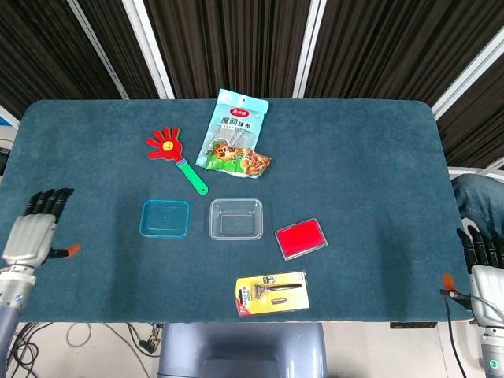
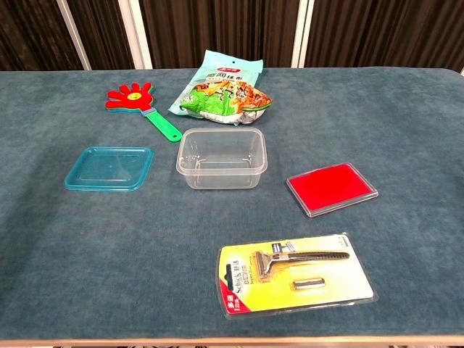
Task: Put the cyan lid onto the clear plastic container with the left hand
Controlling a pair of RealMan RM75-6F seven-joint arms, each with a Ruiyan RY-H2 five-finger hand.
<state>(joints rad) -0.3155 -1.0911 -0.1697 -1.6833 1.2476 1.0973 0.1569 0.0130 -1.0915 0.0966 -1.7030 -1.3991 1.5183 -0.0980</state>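
The cyan lid [image 1: 165, 218] [image 2: 109, 167] lies flat on the blue table, just left of the clear plastic container [image 1: 235, 219] [image 2: 221, 158], which stands upright and empty. My left hand [image 1: 35, 232] hovers over the table's left edge, well left of the lid, fingers straight and close together, holding nothing. My right hand [image 1: 483, 264] shows only in the head view, off the table's right front corner, fingers extended and empty. Neither hand appears in the chest view.
A red flat case [image 1: 301, 238] lies right of the container. A razor blister pack [image 1: 272, 293] sits near the front edge. Behind the container are a snack bag [image 1: 239, 161], a wipes packet [image 1: 231, 122] and a red hand clapper [image 1: 174, 154].
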